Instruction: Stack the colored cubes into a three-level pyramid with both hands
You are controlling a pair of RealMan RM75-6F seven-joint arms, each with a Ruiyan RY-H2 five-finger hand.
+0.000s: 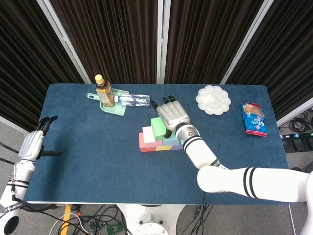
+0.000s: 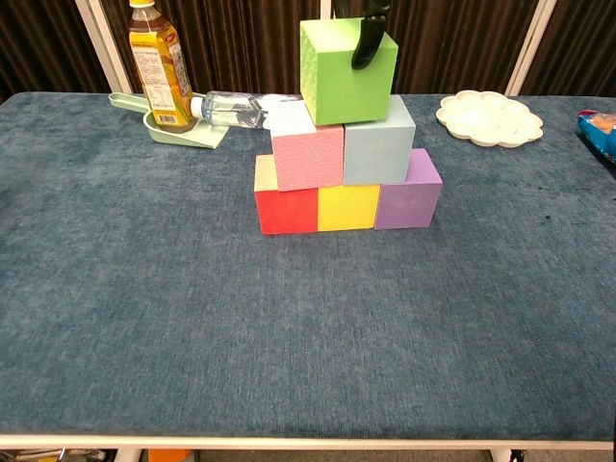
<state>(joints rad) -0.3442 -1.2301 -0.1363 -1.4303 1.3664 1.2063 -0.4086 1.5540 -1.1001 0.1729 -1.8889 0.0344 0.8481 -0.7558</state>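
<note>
Blue carpet-like cloth covers the table [image 2: 144, 318], with dark pleated curtains [image 1: 117, 39] behind. Six cubes form the stack: a red cube [image 2: 286, 210], yellow cube [image 2: 347, 207] and purple cube [image 2: 408, 201] nearest, a pink cube [image 2: 307, 158] and pale blue cube [image 2: 377, 152] above, and a green cube [image 2: 346, 72] on top, gripped by the right hand [image 1: 172, 114]. The left hand [image 1: 33, 144] hangs off the table's left edge, fingers loosely spread, holding nothing. Farther back stand one tea bottle [image 2: 160, 65], one lying water bottle [image 2: 231, 108], one white palette [image 2: 488, 118] and one snack packet [image 1: 254, 119].

1. The tabletop [image 2: 144, 318] is covered in matt blue cloth with a short, carpet-like nap.
2. The green cube [image 2: 346, 72], pink cube [image 2: 308, 159] and red cube [image 2: 287, 210] look matt and faintly grainy, like foam.
3. The bottle [image 2: 159, 67] at 11 o'clock is glossy clear plastic.
4. The palette [image 2: 488, 117] is smooth white plastic.
</note>
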